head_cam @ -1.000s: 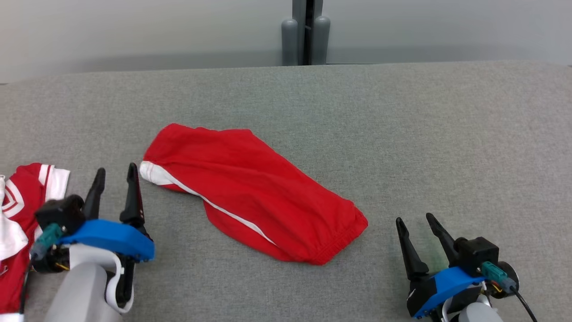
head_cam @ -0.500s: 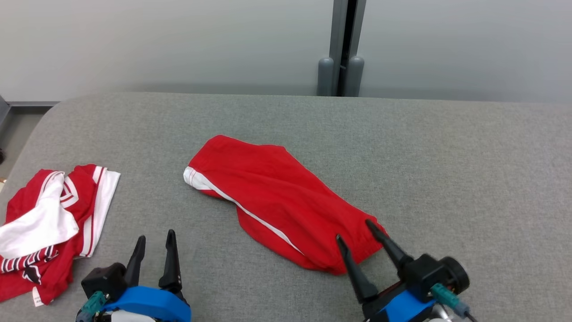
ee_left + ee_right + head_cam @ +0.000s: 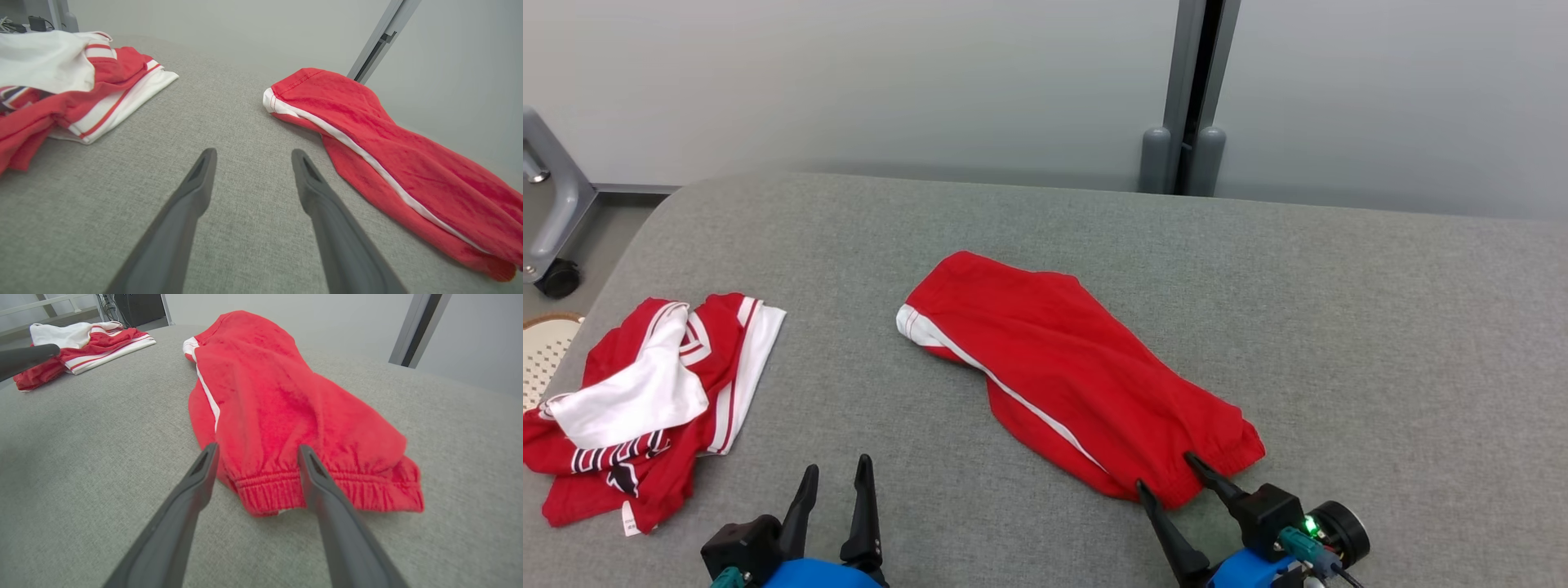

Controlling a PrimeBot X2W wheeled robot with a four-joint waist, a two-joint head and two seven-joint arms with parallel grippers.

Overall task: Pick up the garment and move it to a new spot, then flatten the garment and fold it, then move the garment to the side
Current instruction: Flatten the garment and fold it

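The red garment [image 3: 1070, 367] lies on the grey table [image 3: 1380, 327], the right end effector [image 3: 1164, 469] spread wide at its waistband.

dark tapered fingers [image 3: 1168, 531], blue mounts [image 3: 1245, 570], teal plugs [image 3: 1294, 539], green light [image 3: 1311, 524] on right end effector [image 3: 1165, 470]

Head cam: high up, looks fwd and down across the grey table [image 3: 1339, 327] toward a pale wall [image 3: 849, 82] w/ a grey post [image 3: 1192, 82]; widest view. Left wrist cam: low, just above the table, looks along the left gripper [image 3: 253, 151]. Right wrist cam: same low angle, along the right gripper [image 3: 257, 446], v. close to the waistband end of the red shorts [image 3: 265, 396]. All 3 views share the red shorts, the red-and-white clothes pile [image 3: 645, 400] and the post.
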